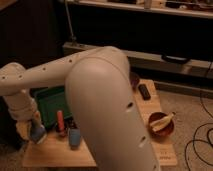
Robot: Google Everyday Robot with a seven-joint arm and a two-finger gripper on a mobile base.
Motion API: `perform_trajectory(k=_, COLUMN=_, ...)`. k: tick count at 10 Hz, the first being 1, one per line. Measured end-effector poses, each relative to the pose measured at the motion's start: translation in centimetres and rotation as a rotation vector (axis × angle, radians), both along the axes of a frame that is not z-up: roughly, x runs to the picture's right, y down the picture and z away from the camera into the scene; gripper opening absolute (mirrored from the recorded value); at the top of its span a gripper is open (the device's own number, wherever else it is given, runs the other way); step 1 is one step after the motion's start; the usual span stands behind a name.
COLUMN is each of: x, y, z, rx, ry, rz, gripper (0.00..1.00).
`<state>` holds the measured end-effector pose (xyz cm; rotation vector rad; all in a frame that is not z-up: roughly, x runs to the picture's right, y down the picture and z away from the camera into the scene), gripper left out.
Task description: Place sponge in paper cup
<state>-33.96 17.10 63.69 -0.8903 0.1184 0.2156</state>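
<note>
— Where do we find the gripper [34,127]?

— Well above the front-left corner of the table [55,154], pointing down from the end of the white arm [102,105], which bends across most of our view. We read that downward pose as the one a drop into an open-topped cup calls for.

— And the sponge [38,133]?

— It is the light-blue patch right at the gripper's tip, with what we take for the pale rim of the paper cup [36,140] just beneath it. We cannot tell whether the sponge sits inside the rim or just above it.

— Is the gripper clenched on it or released?

— We cannot tell.

— Why is that corner a workable spot?

— The cup stands a little apart from the green tray [47,100], the upright red-orange object [60,123] and the darker blue cup [75,138], so we judge the approach has room. The red-brown bowl [162,131] is well apart, on the right.
</note>
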Motion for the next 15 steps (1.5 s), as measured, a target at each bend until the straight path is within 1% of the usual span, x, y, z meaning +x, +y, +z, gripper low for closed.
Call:
perform_trajectory(k=1, x=-1.3, y=0.6, z=0.4, rx=0.013, ry=-0.014, rz=-0.012, gripper=0.0)
perform_trajectory(k=2, x=-1.5, y=0.8, z=0.9, rx=0.026, ry=-0.02, rz=-0.013, gripper=0.0)
perform_trajectory(k=5, x=-0.9, y=1.2, z=1.6, rx=0.06, ry=-0.026, rz=-0.006, gripper=0.0)
perform_trajectory(k=6, x=-0.7, y=1.1, z=1.9, rx=0.069, ry=-0.028, rz=0.001, gripper=0.0)
perform_trajectory(k=7, x=-0.5, y=1.0, z=2.1, rx=0.069, ry=-0.031, rz=0.007, gripper=0.0)
perform_trajectory(k=8, x=-0.4, y=1.0, z=2.5, rx=0.066, ry=-0.04, rz=0.01, gripper=0.0)
perform_trajectory(k=10, x=0.0, y=0.8, z=3.5, rx=0.046, ry=-0.069, rz=0.034, gripper=0.0)
perform_trajectory(k=12, x=0.4, y=0.9, z=4.9, rx=-0.001, ry=-0.127, rz=0.1, gripper=0.0)
perform_trajectory(k=13, x=0.9, y=0.9, z=5.5, rx=-0.011, ry=-0.148, rz=0.131, gripper=0.0)
perform_trajectory(k=15, x=0.3, y=0.8, z=5.2, rx=-0.012, ry=-0.167, rz=0.131, gripper=0.0)
